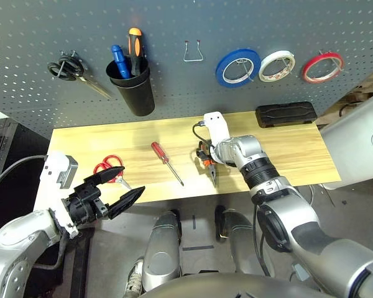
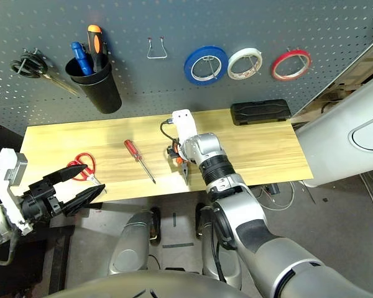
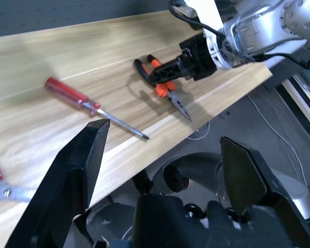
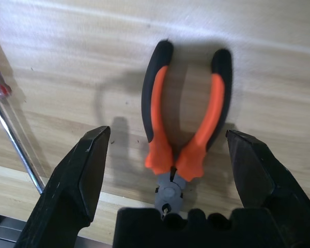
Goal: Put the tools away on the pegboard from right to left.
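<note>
— Near the table's point(image 1: 286, 146) front edge, at about six o'clock from the empty hook point(image 1: 193, 51), lie the pliers point(image 4: 183, 124). How will they handle?
— Stiff and fairly heavy, I'd judge; grip across both rubbery handles. The right gripper point(image 4: 170, 170) hangs over them, jaws spread wide, holding nothing.
— And the left gripper point(image 1: 112, 192)?
— Wide open too, empty, at eight o'clock near the red scissors point(image 1: 109, 166); screwdriver point(image 1: 166, 162) between.
— Any writing?
— None I can read

- A pale wooden table point(image 1: 286, 146) stands against the dark wall
- Grey floor point(image 1: 354, 205) lies to the right of the table; cables point(image 2: 286, 192) trail on it
- A white curved body point(image 2: 354, 124) stands at far right
</note>
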### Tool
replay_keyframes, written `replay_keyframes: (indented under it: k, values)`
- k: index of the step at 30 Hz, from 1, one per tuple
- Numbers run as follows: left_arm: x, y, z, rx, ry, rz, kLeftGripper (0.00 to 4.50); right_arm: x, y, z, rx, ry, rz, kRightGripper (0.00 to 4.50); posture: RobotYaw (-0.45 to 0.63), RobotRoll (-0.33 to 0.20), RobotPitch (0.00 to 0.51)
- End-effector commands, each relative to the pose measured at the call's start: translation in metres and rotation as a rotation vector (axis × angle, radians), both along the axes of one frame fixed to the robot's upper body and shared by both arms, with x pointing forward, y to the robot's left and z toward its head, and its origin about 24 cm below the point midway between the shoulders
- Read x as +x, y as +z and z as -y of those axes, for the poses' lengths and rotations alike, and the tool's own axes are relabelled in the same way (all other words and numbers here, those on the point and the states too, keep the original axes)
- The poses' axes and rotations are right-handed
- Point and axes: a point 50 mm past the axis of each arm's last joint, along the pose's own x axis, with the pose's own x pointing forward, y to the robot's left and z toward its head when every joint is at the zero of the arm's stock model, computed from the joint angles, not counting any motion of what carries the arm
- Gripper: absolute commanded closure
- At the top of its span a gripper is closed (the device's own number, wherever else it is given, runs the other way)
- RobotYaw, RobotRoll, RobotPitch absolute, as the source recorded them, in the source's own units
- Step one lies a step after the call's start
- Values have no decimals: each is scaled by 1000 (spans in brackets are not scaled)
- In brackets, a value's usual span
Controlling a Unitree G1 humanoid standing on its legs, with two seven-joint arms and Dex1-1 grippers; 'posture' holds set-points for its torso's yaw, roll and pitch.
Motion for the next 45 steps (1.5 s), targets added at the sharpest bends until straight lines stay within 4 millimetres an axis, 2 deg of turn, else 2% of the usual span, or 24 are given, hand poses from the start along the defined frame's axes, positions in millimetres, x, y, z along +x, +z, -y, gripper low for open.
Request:
replay_keyframes:
  k: [1, 15, 28, 45]
  values:
    - [-4, 2, 3, -5, -1, 4, 0, -9, 9, -44, 50, 90, -1, 32, 331, 0, 225]
    - [0, -3, 5, -14, -16, 2, 0, -9, -3, -36, -17, 58, -2, 32, 312, 0, 227]
    - [7, -6, 8, -23, -40, 7, 0, -2, 22, -32, -1, 56, 56, 32, 267, 0, 224]
    - [10, -8, 11, -31, -51, 5, 0, -9, 5, -19, -39, -4, -36, 32, 263, 0, 220]
